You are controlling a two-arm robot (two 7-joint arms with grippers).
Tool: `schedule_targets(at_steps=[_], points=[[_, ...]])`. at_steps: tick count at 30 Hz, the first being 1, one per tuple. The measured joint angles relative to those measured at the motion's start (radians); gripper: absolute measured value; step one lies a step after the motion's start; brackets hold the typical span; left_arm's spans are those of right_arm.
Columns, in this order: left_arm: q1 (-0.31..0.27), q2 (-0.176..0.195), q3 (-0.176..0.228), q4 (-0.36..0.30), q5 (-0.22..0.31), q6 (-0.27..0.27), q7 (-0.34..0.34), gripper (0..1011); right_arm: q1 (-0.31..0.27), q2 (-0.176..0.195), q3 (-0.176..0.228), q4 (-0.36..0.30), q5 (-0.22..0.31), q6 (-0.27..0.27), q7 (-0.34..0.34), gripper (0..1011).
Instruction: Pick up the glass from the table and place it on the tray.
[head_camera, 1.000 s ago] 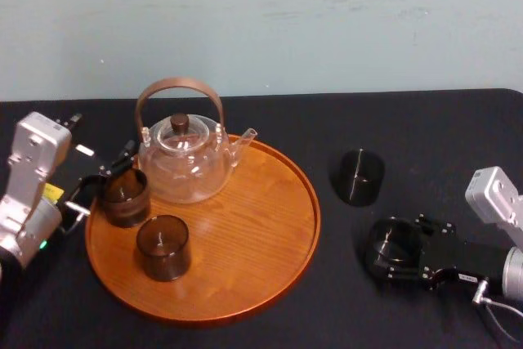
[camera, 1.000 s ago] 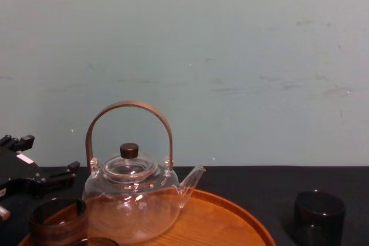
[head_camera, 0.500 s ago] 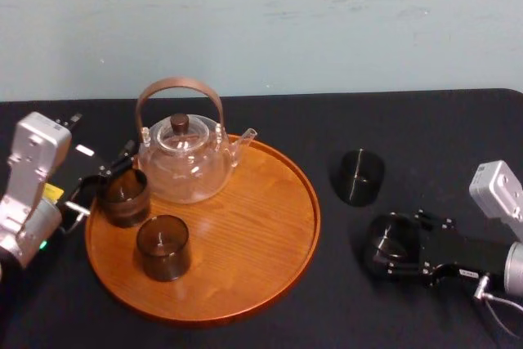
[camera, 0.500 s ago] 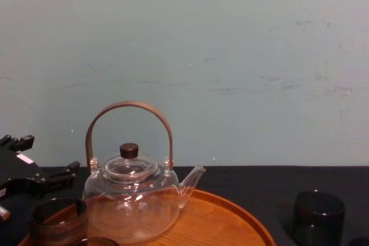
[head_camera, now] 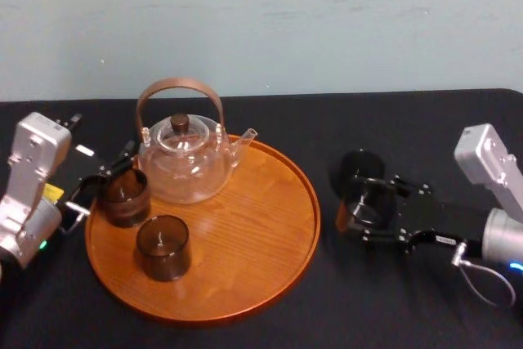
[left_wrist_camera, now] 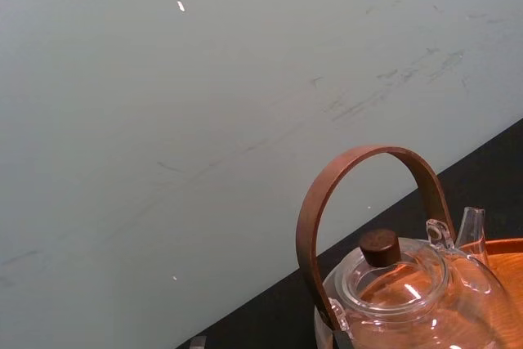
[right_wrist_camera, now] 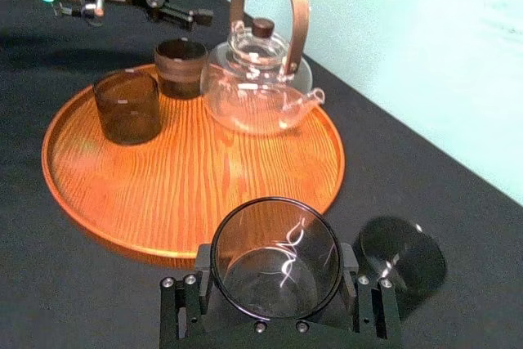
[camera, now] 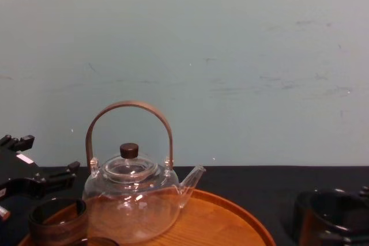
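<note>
My right gripper (head_camera: 364, 210) is shut on a dark clear glass (head_camera: 365, 202), held just above the black table a little right of the tray (head_camera: 253, 222). In the right wrist view the glass (right_wrist_camera: 276, 257) sits between the black fingers (right_wrist_camera: 184, 304), with the round orange-brown tray (right_wrist_camera: 192, 177) beyond it. The chest view catches the held glass (camera: 337, 220) at the lower right. A second dark glass (head_camera: 357, 163) stands on the table right behind the held one. At the tray's left edge my left gripper (head_camera: 105, 179) is open, beside a glass (head_camera: 125, 196).
A clear glass teapot (head_camera: 184, 157) with a brown arched handle stands on the back of the tray. Two dark glasses rest on the tray's left part, the nearer one (head_camera: 163, 247) toward the front. The tray's right half is bare wood.
My right gripper has lifted the glass and carried it left and forward, toward the tray, now in front of the second table glass. The left arm has stayed put.
</note>
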Motion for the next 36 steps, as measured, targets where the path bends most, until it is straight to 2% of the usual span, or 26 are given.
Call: schedule_targets(at_steps=[8, 22, 36], points=[[0.0, 0.0, 0.0, 0.0, 0.0, 0.0, 0.0, 1001, 0.066, -0.049, -0.048, 0.021, -0.011, 0.002, 0.005, 908], [0.0, 0.0, 0.0, 0.0, 0.0, 0.0, 0.0, 1002, 0.177, -0.147, -0.153, 0.089, -0.038, -0.011, 0.032, 909], [0.0, 0.0, 0.0, 0.0, 0.0, 0.0, 0.0, 1001, 0.235, -0.227, -0.242, 0.173, -0.064, -0.048, 0.059, 909]])
